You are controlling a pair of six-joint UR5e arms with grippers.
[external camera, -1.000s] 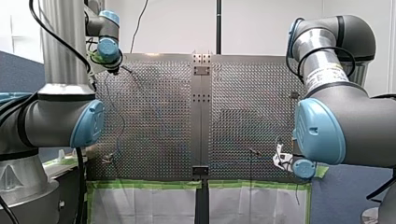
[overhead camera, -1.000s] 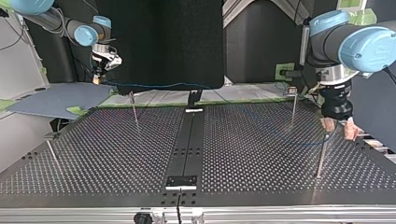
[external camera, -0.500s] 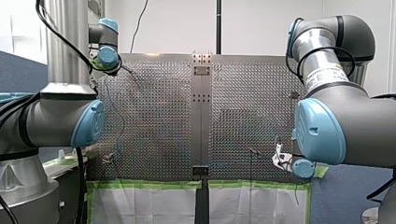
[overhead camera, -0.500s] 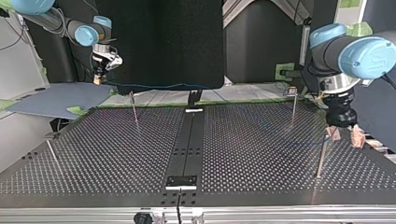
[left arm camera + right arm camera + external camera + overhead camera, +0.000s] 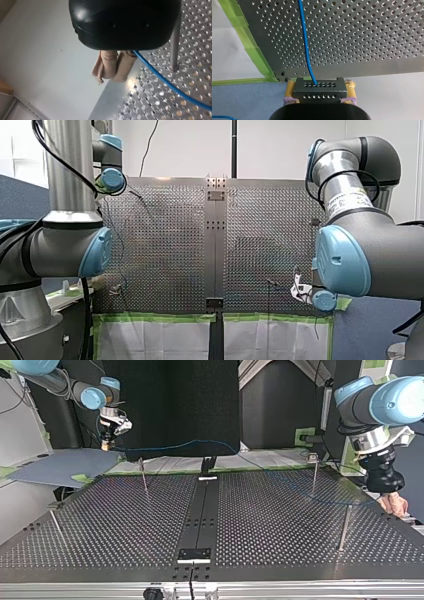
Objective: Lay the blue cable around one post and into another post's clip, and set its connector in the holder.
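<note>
The blue cable [image 5: 280, 482] is stretching across the bench [image 5: 150, 525] between the two grippers. Its black connector [image 5: 318, 90] is sitting clamped between the yellow pads [image 5: 290, 91] of my right gripper [image 5: 319, 84], which is hanging beyond the bench's far left corner in the top view. The other end is leading to my left gripper [image 5: 110, 77], just off the right edge. There the beige pads [image 5: 107, 65] are pressing together with the cable coming out at their root, so it is probably being pinched, though the contact is hiding under the gripper body. The line is passing the clip post [image 5: 314, 474] and the nearer plain post [image 5: 344, 527]; which side of each, I am failing to tell. I am judging this to be the wrapping step: the left arm should be carrying the cable low and lightly taut round a post, the right arm paying out slack rather than resisting, and the pads steering clear of the thin, probably springy shafts.
</note>
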